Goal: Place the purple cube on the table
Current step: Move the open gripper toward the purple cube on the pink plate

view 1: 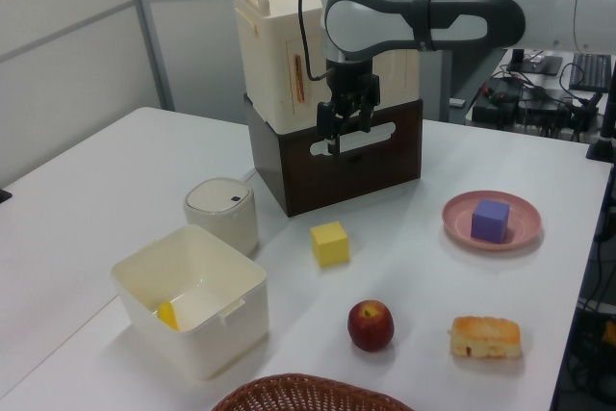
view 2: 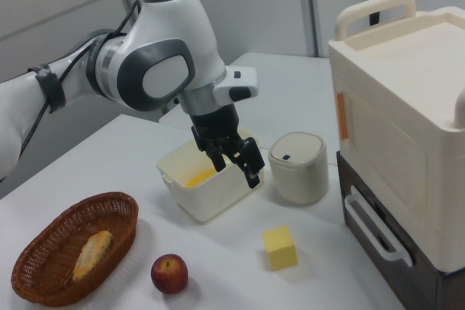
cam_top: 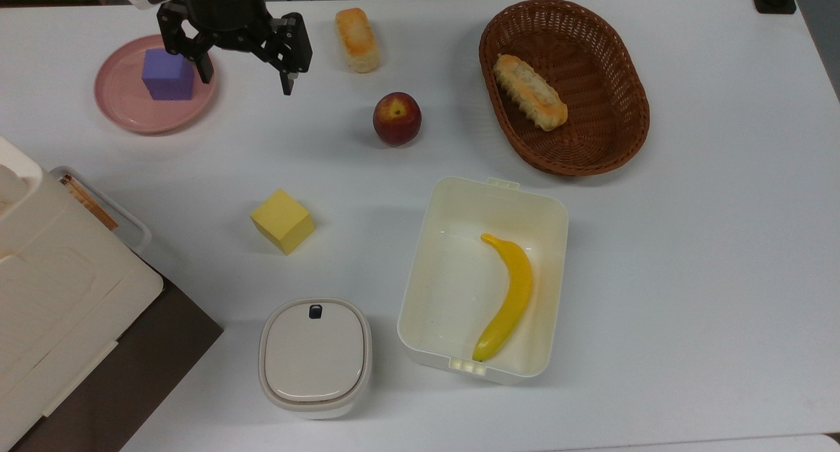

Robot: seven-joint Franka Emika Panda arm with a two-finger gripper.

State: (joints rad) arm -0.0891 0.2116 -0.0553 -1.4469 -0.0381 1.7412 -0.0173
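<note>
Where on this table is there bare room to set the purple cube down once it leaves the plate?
The table is bare across the top view's right, past the basket and the white box. A smaller free patch lies between the pink plate, yellow cube and apple. The purple cube sits on the plate, off to the side of the open gripper.

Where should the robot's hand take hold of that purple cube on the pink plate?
Probably from straight above, fingers closing on two opposite flat sides of the purple cube. It sits upright on the pink plate, whose low rim hinders a sideways approach. The open hand hangs above the table.
</note>
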